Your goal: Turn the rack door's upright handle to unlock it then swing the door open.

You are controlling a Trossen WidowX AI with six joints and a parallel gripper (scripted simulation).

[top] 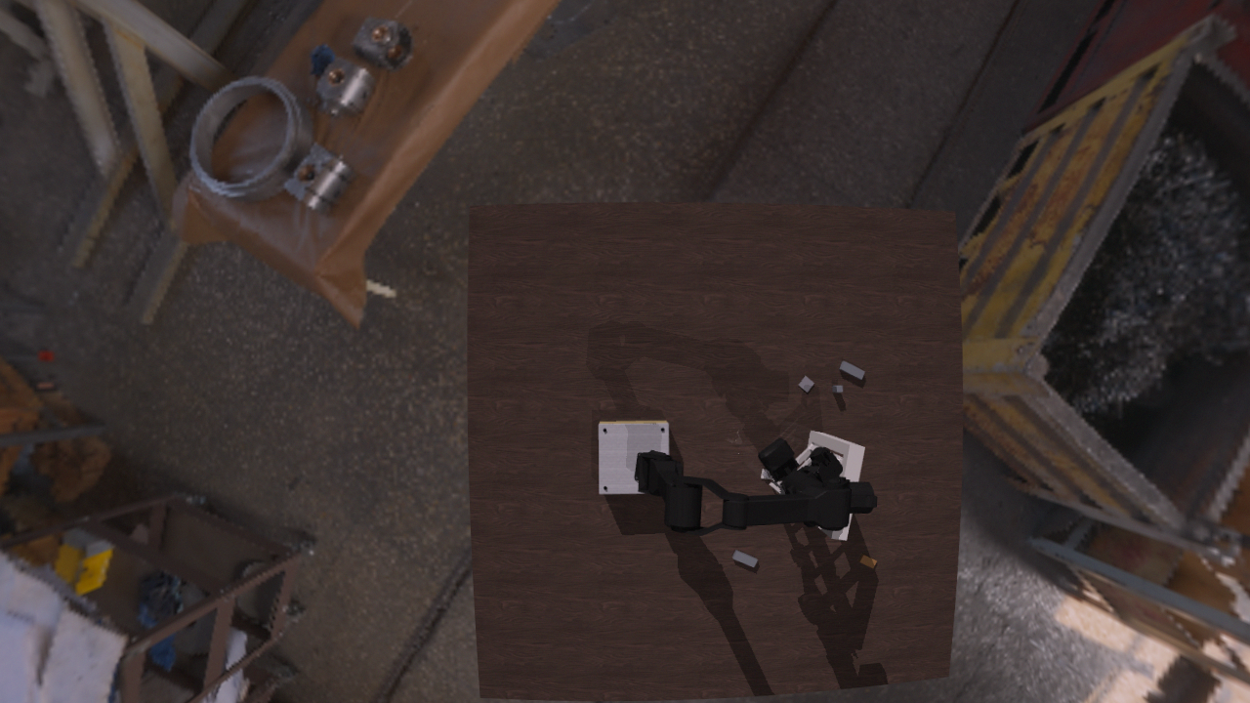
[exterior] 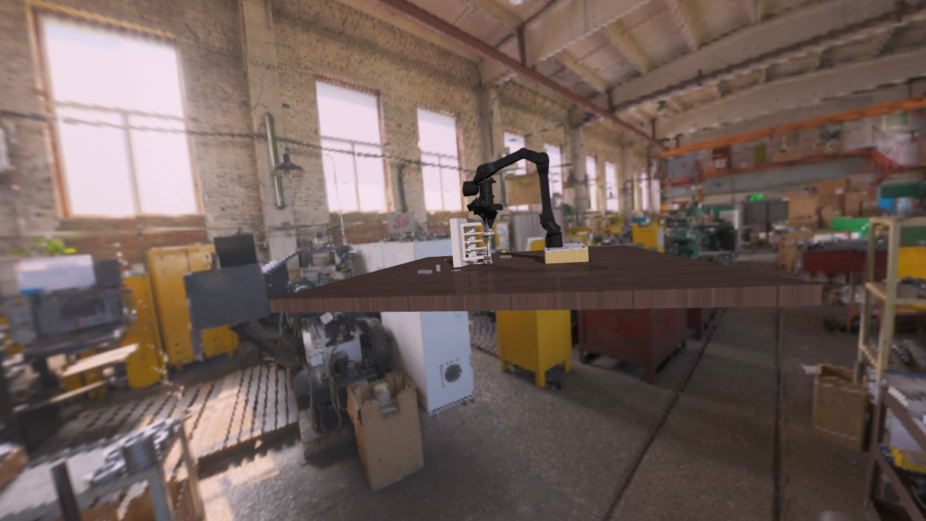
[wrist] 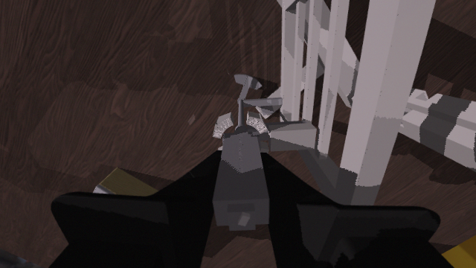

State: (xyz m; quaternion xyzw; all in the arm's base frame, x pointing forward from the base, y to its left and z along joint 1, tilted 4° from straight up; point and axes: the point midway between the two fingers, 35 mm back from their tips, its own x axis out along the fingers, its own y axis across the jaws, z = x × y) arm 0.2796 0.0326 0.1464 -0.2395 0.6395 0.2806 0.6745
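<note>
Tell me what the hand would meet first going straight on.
Pointing down, shut on the door handle, the hand would probably meet the grey crossbar first, then the table; depth is unclear.

matt wood-grain table (top: 559,279) (exterior: 647,297) (wrist: 56,56), smooth white frame (top: 852,468) (exterior: 456,242) (wrist: 387,74)
</note>
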